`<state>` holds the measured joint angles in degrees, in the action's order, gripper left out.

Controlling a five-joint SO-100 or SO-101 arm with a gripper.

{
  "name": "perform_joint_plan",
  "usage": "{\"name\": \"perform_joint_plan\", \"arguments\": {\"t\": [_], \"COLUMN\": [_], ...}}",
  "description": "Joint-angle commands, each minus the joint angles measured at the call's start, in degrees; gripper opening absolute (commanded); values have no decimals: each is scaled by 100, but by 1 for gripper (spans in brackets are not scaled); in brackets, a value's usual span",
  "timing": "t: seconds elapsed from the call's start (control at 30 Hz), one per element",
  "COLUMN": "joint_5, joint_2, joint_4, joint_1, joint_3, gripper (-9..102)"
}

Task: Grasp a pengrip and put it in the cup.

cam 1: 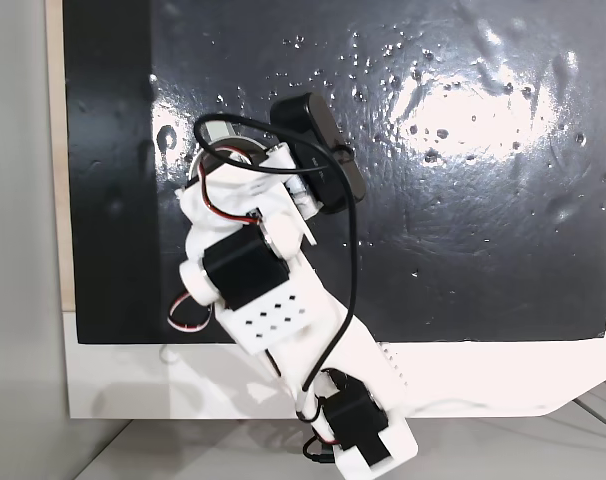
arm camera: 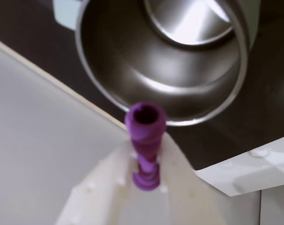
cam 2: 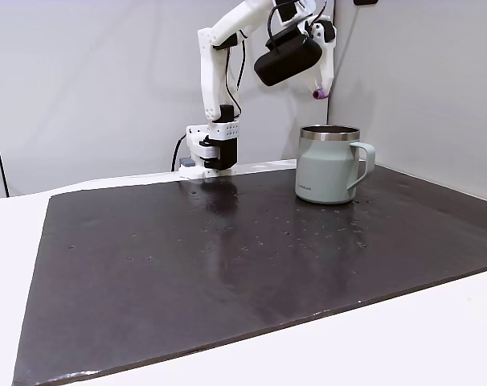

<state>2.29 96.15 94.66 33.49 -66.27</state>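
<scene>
In a fixed view my gripper (cam 2: 320,88) hangs high above the cup (cam 2: 328,165), shut on the light-purple pengrip (cam 2: 319,94), which points downward from the fingertips. The cup is a grey metal mug with a pale handle on its right, upright on the black mat. In the wrist view the pengrip (arm camera: 145,140) sticks out from between the white fingers (arm camera: 175,187) of the gripper (arm camera: 145,157), its open end just short of the near rim of the cup (arm camera: 132,61), whose shiny inside has nothing in it. In the top-down fixed view the arm (cam 1: 273,300) covers the cup.
The black mat (cam 2: 227,257) covers most of the white table (cam 2: 436,338). The arm's base (cam 2: 211,153) stands at the mat's far edge, left of the cup. A grey wall rises close behind and to the right of the cup.
</scene>
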Motion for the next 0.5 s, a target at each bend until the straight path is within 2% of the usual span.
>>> {"name": "perform_joint_plan", "arguments": {"t": [0.0,0.2,0.23,0.37,0.47], "joint_5": [70,70,70,88,88], "joint_2": [-79,-88,-88,-70,-18], "joint_4": [-132,-132,-132,-97,-79], "joint_1": [79,123,123,123,114], "joint_3": [123,193,193,193,193], "gripper": [0,1,5,36,40]}}
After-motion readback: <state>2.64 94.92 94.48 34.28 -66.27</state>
